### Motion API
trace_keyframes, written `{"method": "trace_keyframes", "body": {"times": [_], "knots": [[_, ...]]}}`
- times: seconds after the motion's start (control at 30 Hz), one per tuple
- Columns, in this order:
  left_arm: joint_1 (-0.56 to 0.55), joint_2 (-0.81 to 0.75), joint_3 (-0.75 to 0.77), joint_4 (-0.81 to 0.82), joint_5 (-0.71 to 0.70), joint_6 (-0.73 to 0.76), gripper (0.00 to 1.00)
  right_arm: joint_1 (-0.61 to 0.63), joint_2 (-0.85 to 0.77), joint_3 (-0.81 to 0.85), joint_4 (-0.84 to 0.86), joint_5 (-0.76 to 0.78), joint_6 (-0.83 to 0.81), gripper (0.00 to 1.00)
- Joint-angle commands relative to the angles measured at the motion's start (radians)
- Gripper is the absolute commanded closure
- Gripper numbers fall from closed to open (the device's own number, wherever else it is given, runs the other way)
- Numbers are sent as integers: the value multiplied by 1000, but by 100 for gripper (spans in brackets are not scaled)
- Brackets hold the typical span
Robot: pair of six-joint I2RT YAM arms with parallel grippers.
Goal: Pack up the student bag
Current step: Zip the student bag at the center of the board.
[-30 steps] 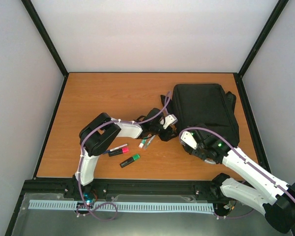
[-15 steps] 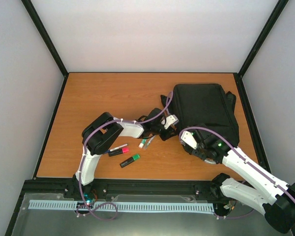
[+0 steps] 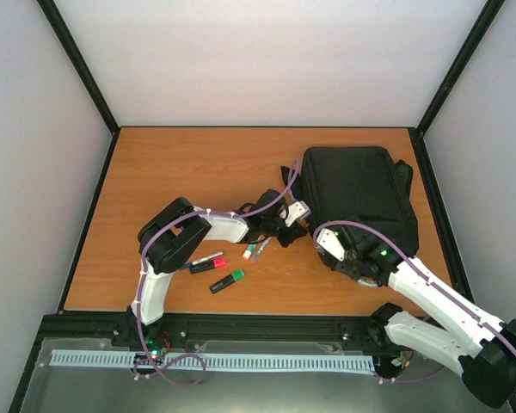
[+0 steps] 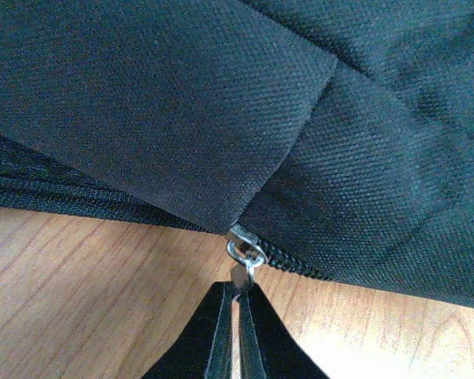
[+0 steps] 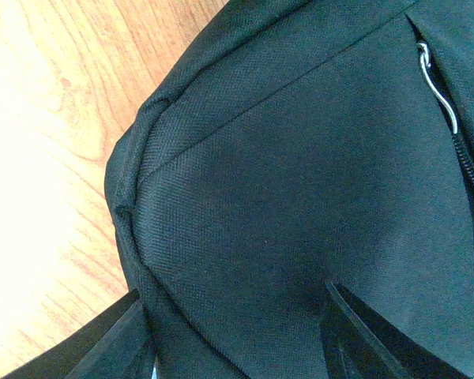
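Observation:
The student bag (image 3: pixel 361 194), a large black backpack, lies flat at the right of the table. My left gripper (image 3: pixel 304 231) is at its near-left edge. In the left wrist view the gripper (image 4: pixel 237 304) is shut on the small metal zipper pull (image 4: pixel 238 276) that hangs from the slider (image 4: pixel 245 246), just above the wood. My right gripper (image 3: pixel 346 258) is over the bag's near corner. It stands open in the right wrist view (image 5: pixel 237 316), its fingers (image 5: pixel 110 339) spread on either side of the black fabric (image 5: pixel 300 197). A second zip pull (image 5: pixel 438 87) shows on a pocket.
A pink marker (image 3: pixel 208 265), a green marker (image 3: pixel 228 280) and a couple of small pens (image 3: pixel 256 249) lie on the wooden table (image 3: pixel 181 172) just on the near side of the left wrist. A black strap (image 3: pixel 288 172) trails from the bag's left side. Black frame posts edge the table.
My left gripper has closed onto the zipper pull, and the left arm shifted slightly. The right arm and the bag have stayed put.

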Motion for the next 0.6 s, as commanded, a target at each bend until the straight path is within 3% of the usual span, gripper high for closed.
{"method": "trace_keyframes", "body": {"times": [0.0,0.1,0.23,0.57], "knots": [[-7,-38,-11,48,14,-4,94,-12,5,-9,15,-1,14,43],[-8,-34,-10,52,17,-9,94,-13,8,-9,16,-5,14,43],[-7,-19,4,47,-14,-14,87,-13,15,-11,19,-6,15,43],[-7,13,40,61,-12,-9,86,-16,24,-19,22,-7,16,43]]}}
